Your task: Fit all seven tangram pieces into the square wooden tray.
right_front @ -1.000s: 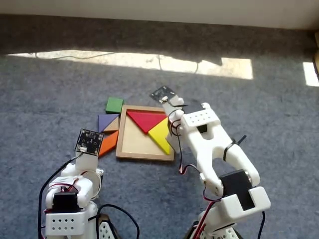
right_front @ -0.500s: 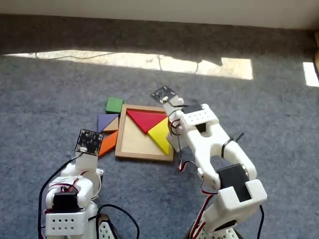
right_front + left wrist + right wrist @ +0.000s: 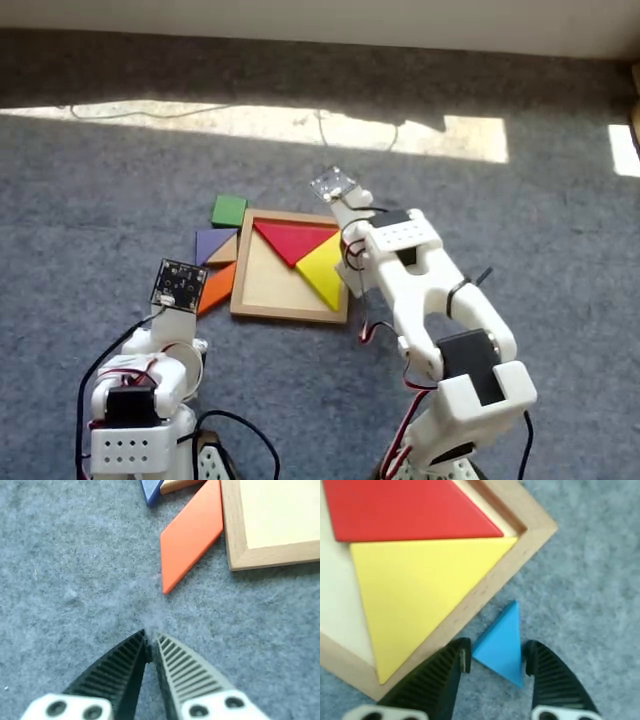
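The square wooden tray [image 3: 262, 300] lies on grey carpet and holds a red triangle [image 3: 295, 240] and a yellow triangle [image 3: 322, 270]. In the right wrist view the same red triangle [image 3: 405, 510] and yellow triangle [image 3: 420, 590] fill the tray's corner [image 3: 535, 527]. A small blue triangle [image 3: 502, 642] lies on the carpet just outside that rim. My right gripper [image 3: 496, 655] is open, one finger close on each side of the blue piece. My left gripper [image 3: 149, 637] is shut and empty, near the tip of the orange parallelogram [image 3: 192, 532].
Left of the tray lie a green square [image 3: 229, 211], a purple triangle [image 3: 208, 243], a tan triangle [image 3: 227, 251] and the orange parallelogram [image 3: 215, 288]. The right arm [image 3: 400, 250] leans over the tray's right edge. A sunlit strip [image 3: 250, 120] crosses the carpet behind.
The right arm has shifted a little, its wrist board sliding farther from me beyond the tray's far right corner. The left arm and the pieces have kept still.
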Action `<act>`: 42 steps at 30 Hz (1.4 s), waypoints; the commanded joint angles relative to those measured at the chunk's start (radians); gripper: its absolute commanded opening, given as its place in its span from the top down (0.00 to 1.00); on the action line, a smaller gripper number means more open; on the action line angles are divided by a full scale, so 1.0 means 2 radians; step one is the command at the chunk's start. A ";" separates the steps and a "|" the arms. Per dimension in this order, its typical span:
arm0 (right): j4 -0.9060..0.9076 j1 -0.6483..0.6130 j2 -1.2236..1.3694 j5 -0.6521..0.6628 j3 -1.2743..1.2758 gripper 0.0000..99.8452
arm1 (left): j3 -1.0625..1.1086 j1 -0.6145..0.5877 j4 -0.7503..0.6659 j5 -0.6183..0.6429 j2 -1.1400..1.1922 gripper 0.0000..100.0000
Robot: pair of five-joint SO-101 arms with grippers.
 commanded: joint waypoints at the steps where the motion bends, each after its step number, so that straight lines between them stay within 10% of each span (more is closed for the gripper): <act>1: -0.027 0.001 -0.007 0.001 -0.003 0.84 | 0.010 -0.003 0.002 -0.003 -0.017 0.99; 23: 0.040 0.007 -0.212 -0.002 0.053 0.93 | 0.010 -0.003 0.002 -0.003 -0.017 0.99; 42: 0.036 -0.163 -0.247 -0.247 0.067 0.93 | 0.010 -0.003 0.002 -0.003 -0.017 0.99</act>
